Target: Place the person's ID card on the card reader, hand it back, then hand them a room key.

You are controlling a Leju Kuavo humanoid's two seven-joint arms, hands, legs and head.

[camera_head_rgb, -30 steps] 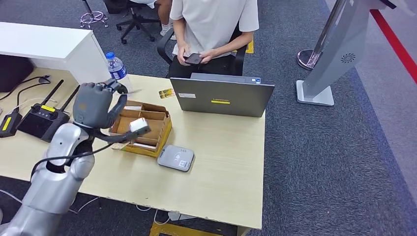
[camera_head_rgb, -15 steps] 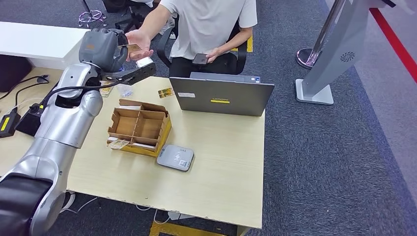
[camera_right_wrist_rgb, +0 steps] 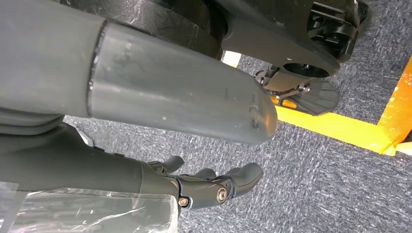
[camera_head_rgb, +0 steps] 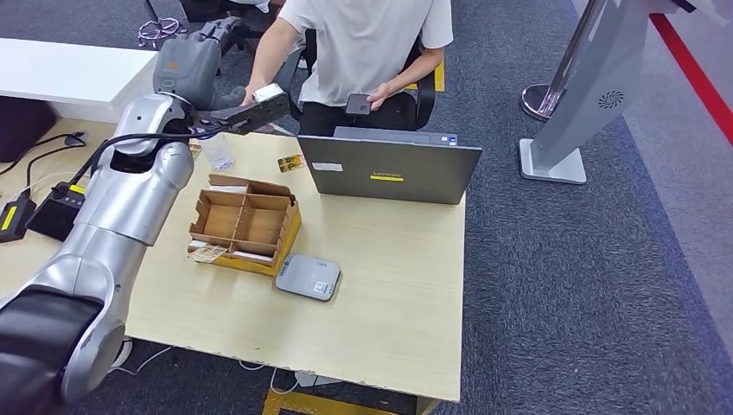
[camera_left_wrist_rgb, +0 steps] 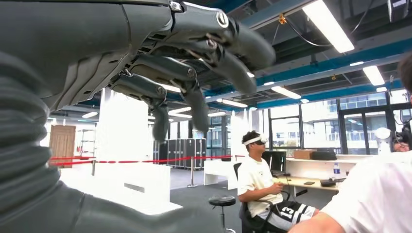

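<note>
Up by the person's hand (camera_head_rgb: pixel 257 89), the left robot hand (camera_head_rgb: pixel 192 62) hangs empty, fingers apart, no card visible

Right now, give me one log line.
left hand: raised toward person, fingers spread, empty | right hand: hanging, empty | card reader: bare

A pale wooden bench (camera_head_rgb: pixel 389 294) holds a divided cardboard box (camera_head_rgb: pixel 246 224) and a grey card reader (camera_head_rgb: pixel 309 277). An open laptop (camera_head_rgb: pixel 389 169), a water bottle (camera_head_rgb: pixel 216 153) and a small card (camera_head_rgb: pixel 291 163) lie behind.

Grey card reader (camera_head_rgb: pixel 309 277) on desk (camera_head_rgb: pixel 406 277)
</note>
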